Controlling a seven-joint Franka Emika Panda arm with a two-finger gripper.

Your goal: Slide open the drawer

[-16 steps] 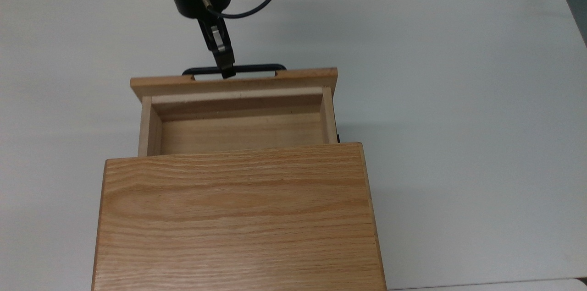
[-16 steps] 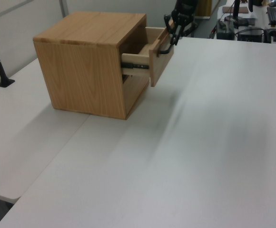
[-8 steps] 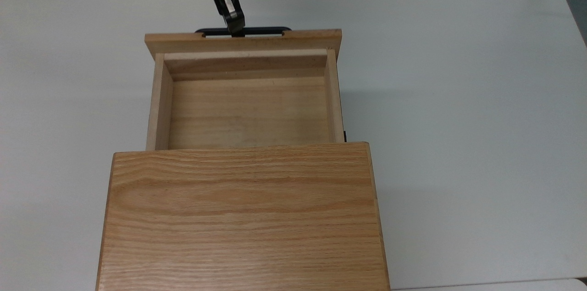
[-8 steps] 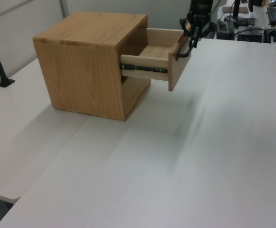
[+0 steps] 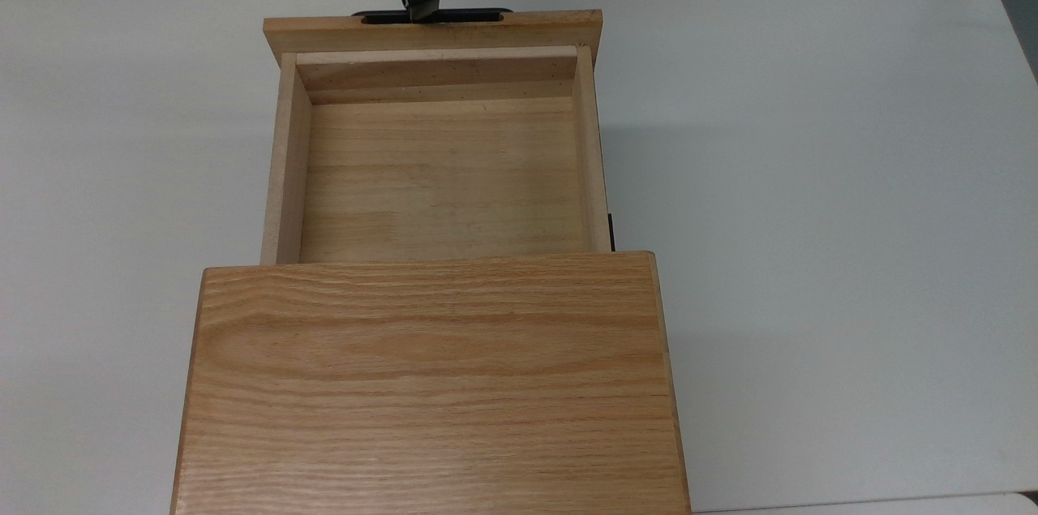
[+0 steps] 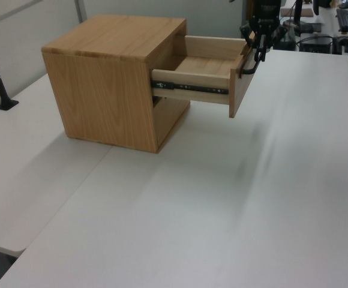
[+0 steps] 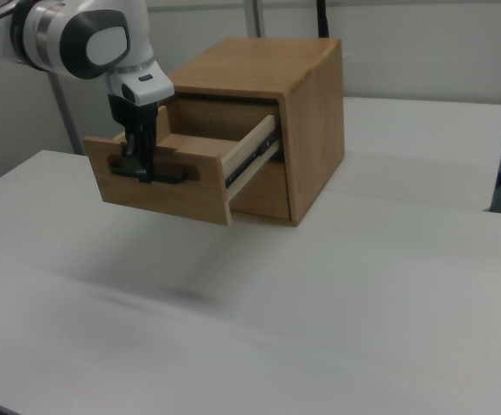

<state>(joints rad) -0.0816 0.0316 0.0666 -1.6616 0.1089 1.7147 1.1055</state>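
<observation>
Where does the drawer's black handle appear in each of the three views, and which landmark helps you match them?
Top view: the handle lies at the upper centre, beyond the drawer's front panel.
Left view: the handle is at the upper right, on the panel's far face.
Right view: the handle is at the left, on the panel facing the camera.
Shared landmark: the tool at the handle.

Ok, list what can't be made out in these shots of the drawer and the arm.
- Rear of the drawer: top view, hidden under the cabinet top.
- Most of the arm above the gripper: top view, cut off by the upper edge.
- Handle middle: top view, covered by the gripper.
- Lower cabinet opening: left view, shadowed under the drawer.
- Front part of the drawer floor: right view, blocked by the front panel.
</observation>
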